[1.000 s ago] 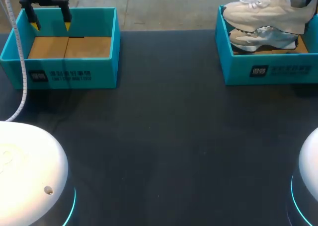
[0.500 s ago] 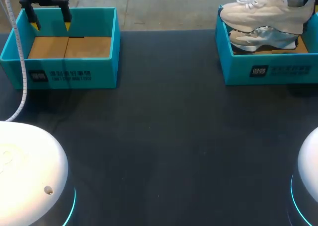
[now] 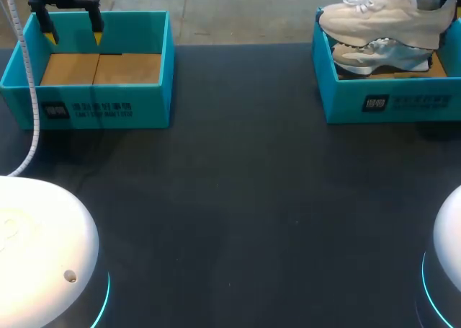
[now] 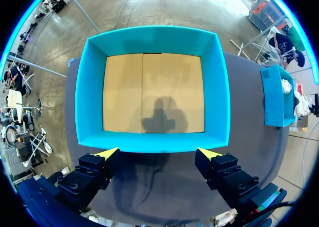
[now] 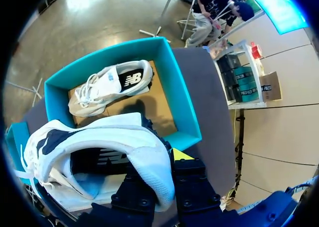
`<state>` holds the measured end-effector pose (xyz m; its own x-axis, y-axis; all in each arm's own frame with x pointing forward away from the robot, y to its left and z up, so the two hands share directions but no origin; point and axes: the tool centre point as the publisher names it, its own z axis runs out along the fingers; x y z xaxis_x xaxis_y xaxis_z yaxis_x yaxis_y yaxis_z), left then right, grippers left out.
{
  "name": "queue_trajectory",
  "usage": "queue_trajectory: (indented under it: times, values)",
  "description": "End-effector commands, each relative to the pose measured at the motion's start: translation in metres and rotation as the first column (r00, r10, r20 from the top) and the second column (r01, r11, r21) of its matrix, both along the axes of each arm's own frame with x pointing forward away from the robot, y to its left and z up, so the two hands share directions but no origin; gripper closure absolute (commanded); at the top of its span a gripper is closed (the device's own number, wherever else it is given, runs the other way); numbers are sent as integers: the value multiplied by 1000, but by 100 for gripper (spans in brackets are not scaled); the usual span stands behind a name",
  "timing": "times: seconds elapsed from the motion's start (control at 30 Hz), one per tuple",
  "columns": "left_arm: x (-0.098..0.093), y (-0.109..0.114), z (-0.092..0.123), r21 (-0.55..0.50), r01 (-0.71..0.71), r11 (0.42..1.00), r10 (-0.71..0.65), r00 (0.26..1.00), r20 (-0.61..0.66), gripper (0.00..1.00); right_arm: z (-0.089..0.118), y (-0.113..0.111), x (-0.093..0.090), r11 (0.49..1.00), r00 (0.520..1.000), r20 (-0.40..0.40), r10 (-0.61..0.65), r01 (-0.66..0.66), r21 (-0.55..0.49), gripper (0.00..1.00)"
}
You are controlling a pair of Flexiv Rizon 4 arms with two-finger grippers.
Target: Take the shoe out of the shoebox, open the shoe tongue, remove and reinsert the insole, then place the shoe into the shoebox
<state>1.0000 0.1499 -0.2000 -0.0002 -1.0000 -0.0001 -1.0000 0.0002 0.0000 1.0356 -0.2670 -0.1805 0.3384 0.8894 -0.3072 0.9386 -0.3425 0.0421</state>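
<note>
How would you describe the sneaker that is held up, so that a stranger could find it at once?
On the dark table, look at the teal shoebox on the right. The raised sneaker, cream with white laces, hangs above it in the right claw. The other sneaker lies on the box's cardboard floor.

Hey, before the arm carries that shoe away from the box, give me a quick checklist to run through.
1. Right gripper shut on the held shoe at its heel: ok.
2. Held shoe above the right shoebox rim: ok.
3. Second shoe lying in that box, apart from the held one: ok.
4. Left gripper open, over the left shoebox wall: ok.
5. Insole seated inside the held shoe: cannot tell.
</note>
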Motion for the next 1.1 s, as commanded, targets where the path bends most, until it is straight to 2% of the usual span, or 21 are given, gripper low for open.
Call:
queue_trajectory:
  times: [0.03, 0.47, 0.6, 1.1]
  values:
    - [0, 0, 0, 0, 0, 1000, 0, 1000, 0, 0, 1, 8, -8, 1000, 1000, 3, 2, -2, -5, 100]
    - [0, 0, 0, 0, 0, 1000, 0, 1000, 0, 0, 9, 55, -55, 1000, 999, 39, 9, -9, 3, 100]
    - [0, 0, 0, 0, 0, 1000, 0, 1000, 0, 0, 13, 81, -75, 999, 999, 41, 29, -28, -33, 100]
    - [0, 0, 0, 0, 0, 1000, 0, 1000, 0, 0, 10, 174, -153, 1000, 998, 59, 22, -21, -14, 100]
